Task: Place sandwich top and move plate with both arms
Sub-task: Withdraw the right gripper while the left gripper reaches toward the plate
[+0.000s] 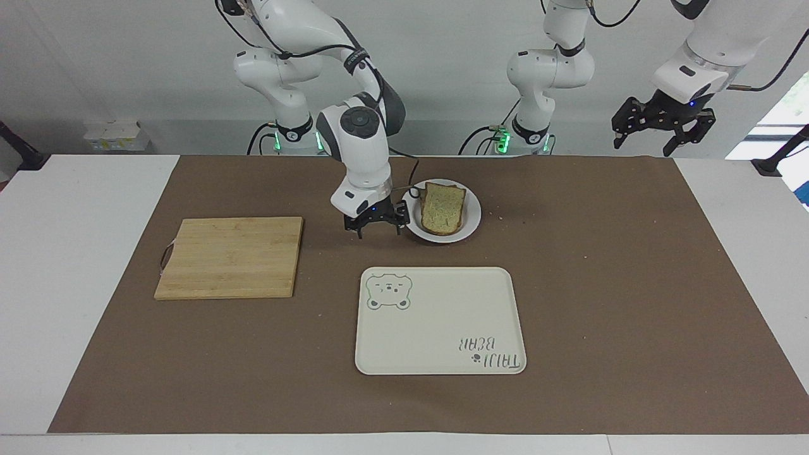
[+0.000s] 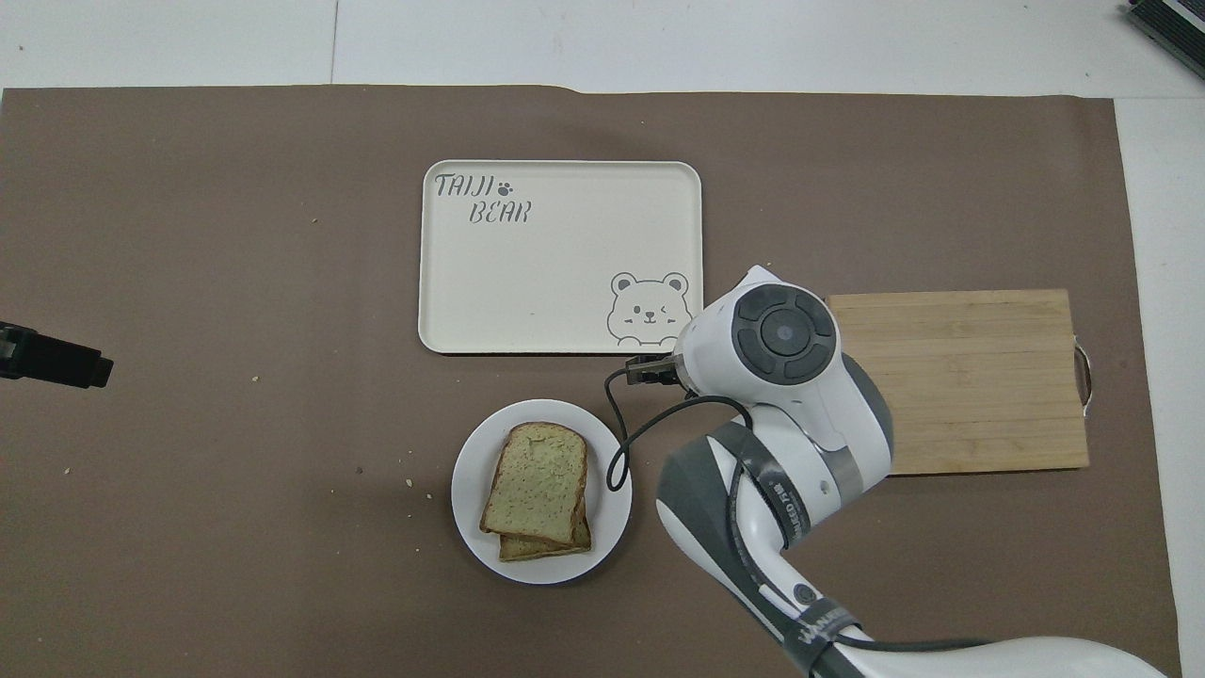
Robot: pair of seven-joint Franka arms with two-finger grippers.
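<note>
The sandwich top (image 1: 444,207), a speckled bread slice with a brown crust, lies on a lower slice on the small round white plate (image 1: 472,225). Both also show in the overhead view, the bread (image 2: 535,478) on the plate (image 2: 471,494). My right gripper (image 1: 377,222) is open and empty, raised over the brown mat beside the plate, toward the right arm's end. In the overhead view its wrist hides its fingers. My left gripper (image 1: 662,125) is open and empty, and waits raised over the left arm's end of the table; its tip shows in the overhead view (image 2: 56,360).
A cream bear tray (image 1: 442,322) lies farther from the robots than the plate. A wooden cutting board (image 1: 231,256) lies toward the right arm's end. Crumbs dot the brown mat (image 1: 632,284) near the plate.
</note>
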